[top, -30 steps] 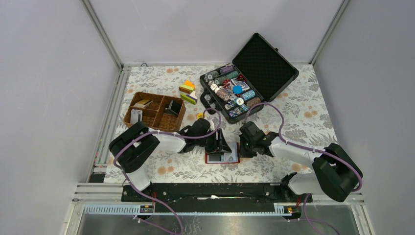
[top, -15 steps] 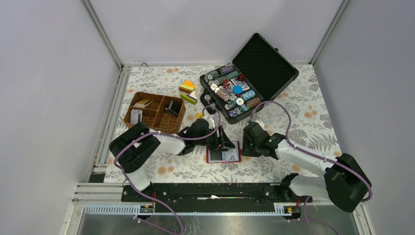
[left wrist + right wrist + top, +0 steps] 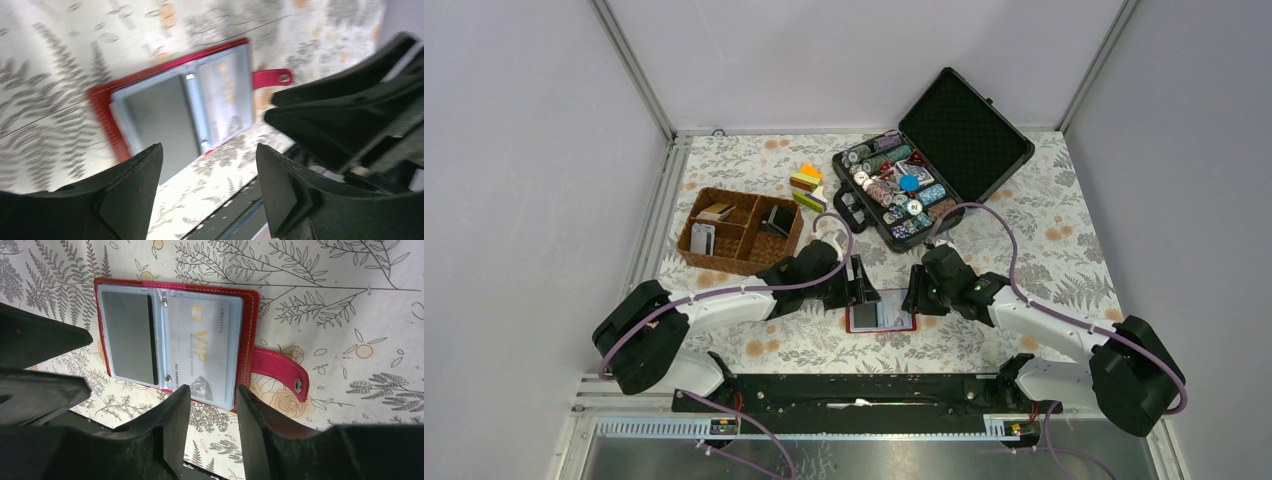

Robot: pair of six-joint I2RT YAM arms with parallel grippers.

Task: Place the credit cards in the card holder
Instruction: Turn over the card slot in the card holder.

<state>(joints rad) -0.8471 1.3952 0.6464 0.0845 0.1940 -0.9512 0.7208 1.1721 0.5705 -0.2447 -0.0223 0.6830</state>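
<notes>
The card holder (image 3: 250,340) lies open and flat on the floral cloth, its red strap (image 3: 278,369) flung out to one side. A dark credit card (image 3: 130,337) fills one clear pocket and a whitish VIP card (image 3: 202,347) fills the other. My right gripper (image 3: 214,402) hovers just off the holder's edge, open and empty. Across the card holder (image 3: 180,115), my left gripper (image 3: 210,172) stands wide open and holds nothing. From above, the card holder (image 3: 880,316) sits between the left gripper (image 3: 856,283) and the right gripper (image 3: 919,297). More cards (image 3: 703,238) rest in the basket.
A brown wicker basket (image 3: 692,222) stands at the back left of the cloth. An open black case (image 3: 969,125) of poker chips is at the back right. Coloured blocks (image 3: 808,187) lie between them. The table's front rail runs just below the card holder.
Both grippers have opened and drawn off the card holder, the left one back and to the left, the right one to its right edge. The holder now lies uncovered.
</notes>
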